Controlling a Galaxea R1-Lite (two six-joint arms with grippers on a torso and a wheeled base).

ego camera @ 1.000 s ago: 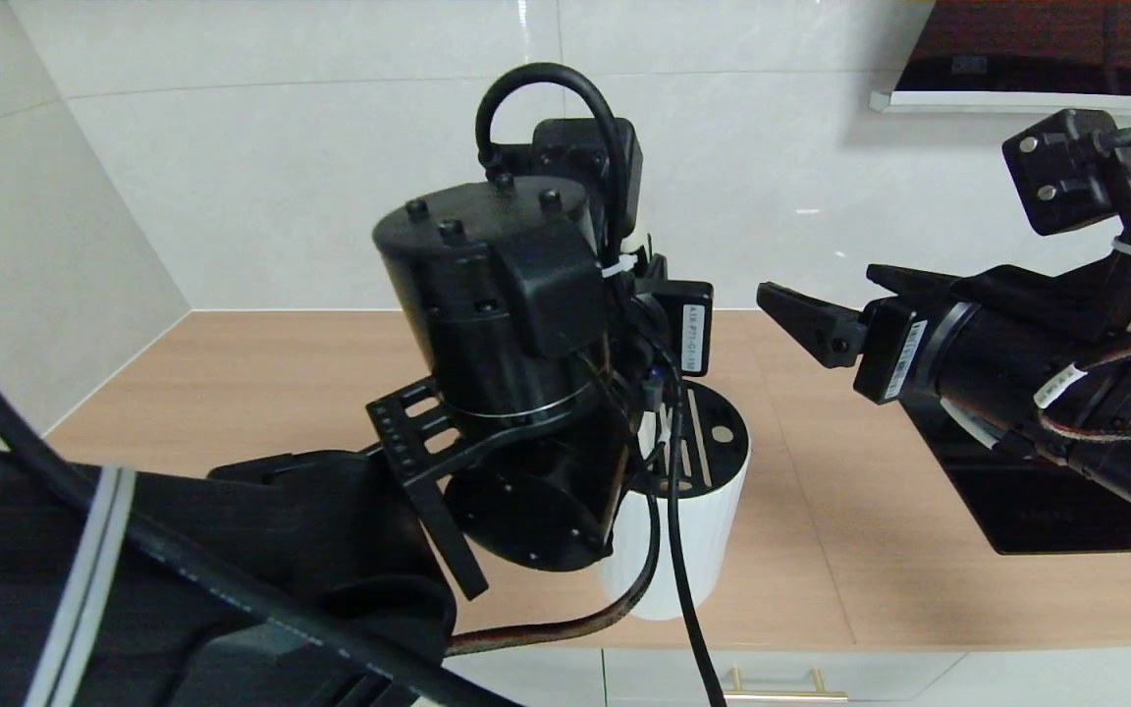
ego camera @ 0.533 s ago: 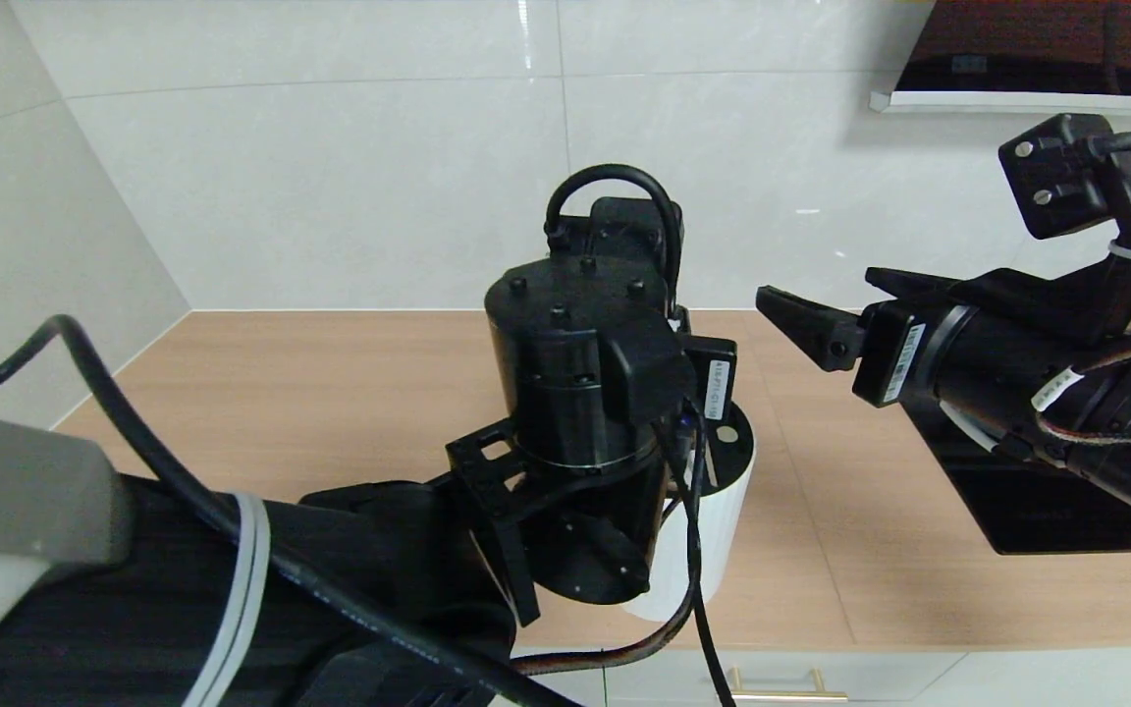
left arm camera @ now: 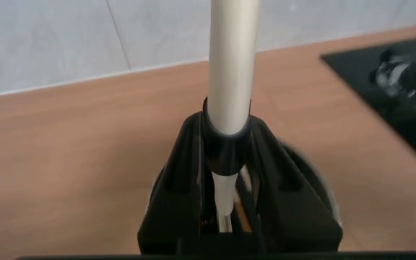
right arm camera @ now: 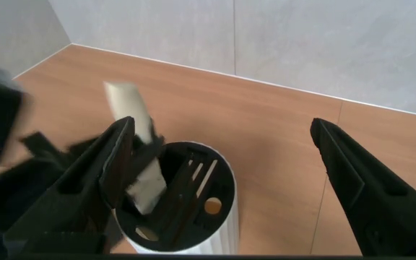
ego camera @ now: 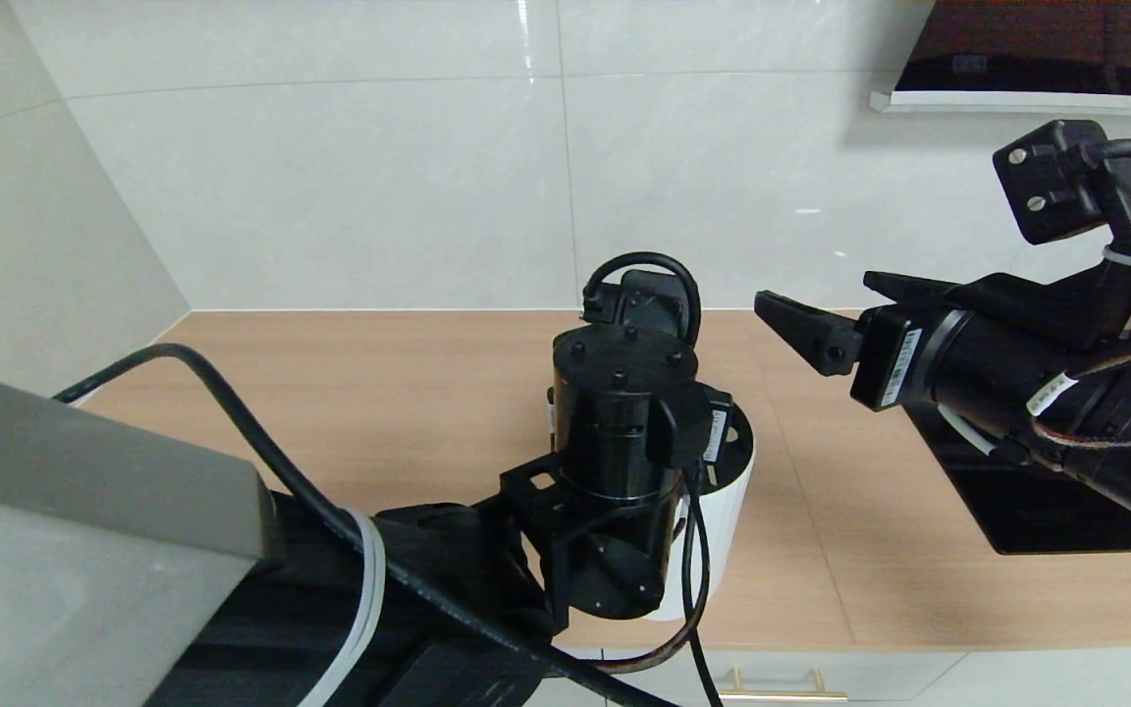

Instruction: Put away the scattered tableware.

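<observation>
A white cylindrical holder (ego camera: 723,496) with a black slotted top (right arm camera: 193,191) stands on the wooden counter (ego camera: 330,393). My left gripper (left arm camera: 226,148) is right above that top, shut on a utensil with a long cream handle (left arm camera: 230,58). The utensil points straight down, and its thin metal end (left arm camera: 224,206) reaches into the holder's slots. In the right wrist view the cream handle (right arm camera: 130,107) sticks up out of the left gripper (right arm camera: 146,180). My right gripper (ego camera: 811,295) hangs to the right of the holder and higher, open, with nothing between its fingers (right arm camera: 114,170).
A black cooktop (ego camera: 1047,511) is set into the counter at the right. A tiled wall (ego camera: 379,177) closes the back and the left side. The counter's front edge (ego camera: 870,648) runs just before the holder, with a drawer handle (ego camera: 772,682) below.
My left arm has moved right and down, bringing the utensil onto the holder's top. The right arm has hardly moved.
</observation>
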